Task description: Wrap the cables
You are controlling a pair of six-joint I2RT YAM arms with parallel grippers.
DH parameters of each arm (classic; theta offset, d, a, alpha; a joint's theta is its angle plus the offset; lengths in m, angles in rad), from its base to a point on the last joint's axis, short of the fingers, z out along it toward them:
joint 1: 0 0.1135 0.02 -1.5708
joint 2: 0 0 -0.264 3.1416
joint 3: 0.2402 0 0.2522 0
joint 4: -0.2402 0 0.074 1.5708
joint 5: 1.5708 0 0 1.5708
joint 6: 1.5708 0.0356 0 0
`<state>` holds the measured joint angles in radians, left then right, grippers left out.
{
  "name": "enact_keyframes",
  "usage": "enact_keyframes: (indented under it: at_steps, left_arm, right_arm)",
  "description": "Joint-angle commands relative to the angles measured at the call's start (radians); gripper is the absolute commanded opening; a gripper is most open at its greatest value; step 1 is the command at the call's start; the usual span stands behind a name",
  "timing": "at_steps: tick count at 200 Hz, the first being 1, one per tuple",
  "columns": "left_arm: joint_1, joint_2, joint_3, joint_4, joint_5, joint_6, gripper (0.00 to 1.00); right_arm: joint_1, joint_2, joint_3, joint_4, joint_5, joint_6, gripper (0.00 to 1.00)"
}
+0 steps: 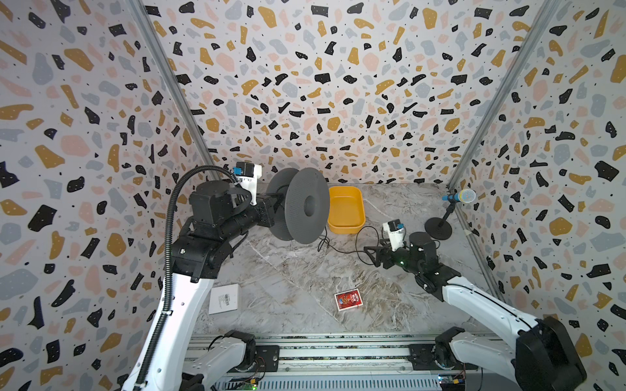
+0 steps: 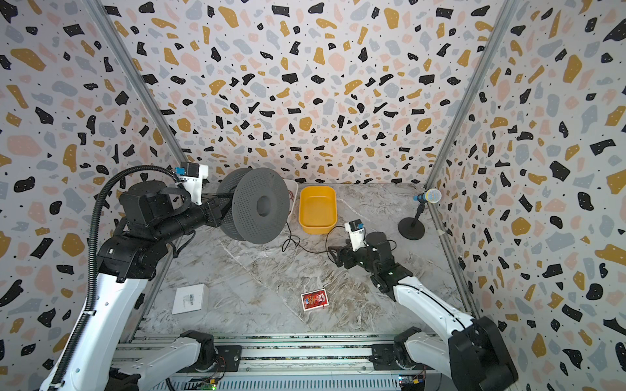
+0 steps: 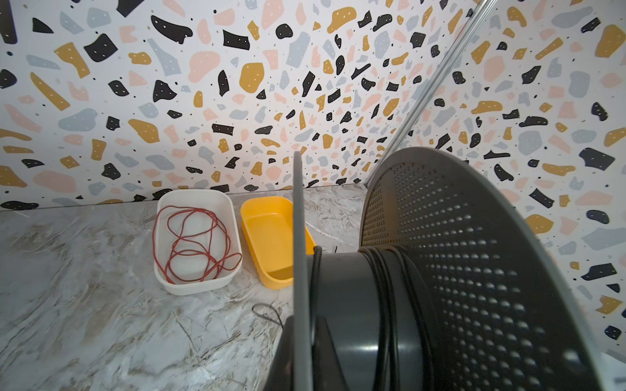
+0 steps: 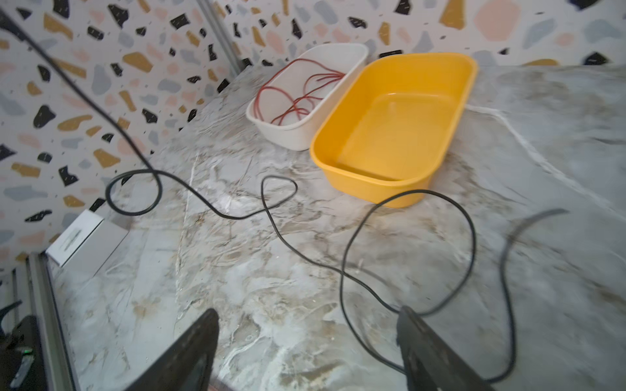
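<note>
Right now the left pincer (image 1: 275, 203) is clamped tight on the near flange of a big grey perforated plastic spool (image 1: 301, 226). It holds the spool clear of the marble-patterned table (image 1: 288, 304) at about eleven o'clock, counting the arm bases as six. A few turns of the long, thin black cord (image 4: 342, 275) sit on the hub. The rest drops off the spool and sprawls in loose loops across the middle of the table, short of the shallow yellow plastic tub (image 1: 345, 228) at twelve.

The right pincer (image 4: 308, 315) hangs low just to the three o'clock side of centre. Its jaws are spread wide with nothing in them, and a strand of cord runs close by one finger.

To my eye the job in hand is taking a fresh hold of the slack. It would go best to pinch a single strand, away from where the loops cross. Then the right arm should keep it lightly taut, so each new turn beds beside the last one on the hub and does not ride over it or pull a loop into a knot.
</note>
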<state>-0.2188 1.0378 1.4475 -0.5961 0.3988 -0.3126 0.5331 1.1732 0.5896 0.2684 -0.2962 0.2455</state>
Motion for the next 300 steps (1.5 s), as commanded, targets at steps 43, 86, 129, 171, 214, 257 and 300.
enact_keyframes:
  at_steps: [43, 86, 129, 171, 214, 257, 300]
  left_arm:
    - [0.001, -0.047, -0.011, 0.137, 0.029, -0.064, 0.0]
    - [0.002, -0.055, -0.012, 0.171, 0.037, -0.102, 0.0]
    - [0.001, -0.055, -0.018, 0.188, 0.071, -0.131, 0.0]
    - [0.001, -0.056, -0.03, 0.243, 0.103, -0.173, 0.0]
    - [0.002, -0.042, -0.028, 0.266, -0.058, -0.197, 0.0]
    - [0.001, -0.016, -0.018, 0.212, -0.429, -0.147, 0.0]
    - [0.002, -0.001, -0.049, 0.203, -0.796, -0.045, 0.0]
  right_arm:
    - [0.186, 0.263, 0.127, 0.262, 0.011, -0.102, 0.78]
    - [0.208, 0.376, 0.087, 0.449, -0.078, -0.035, 0.73]
    - [0.227, 0.464, 0.084, 0.587, -0.061, 0.032, 0.65]
    - [0.225, 0.577, 0.163, 0.672, -0.113, 0.108, 0.33]
    - [0.251, 0.698, 0.202, 0.739, -0.093, 0.261, 0.0]
    - [0.311, 0.706, 0.179, 0.707, -0.014, 0.274, 0.0]
    - [0.376, 0.67, 0.177, 0.579, 0.058, 0.21, 0.0]
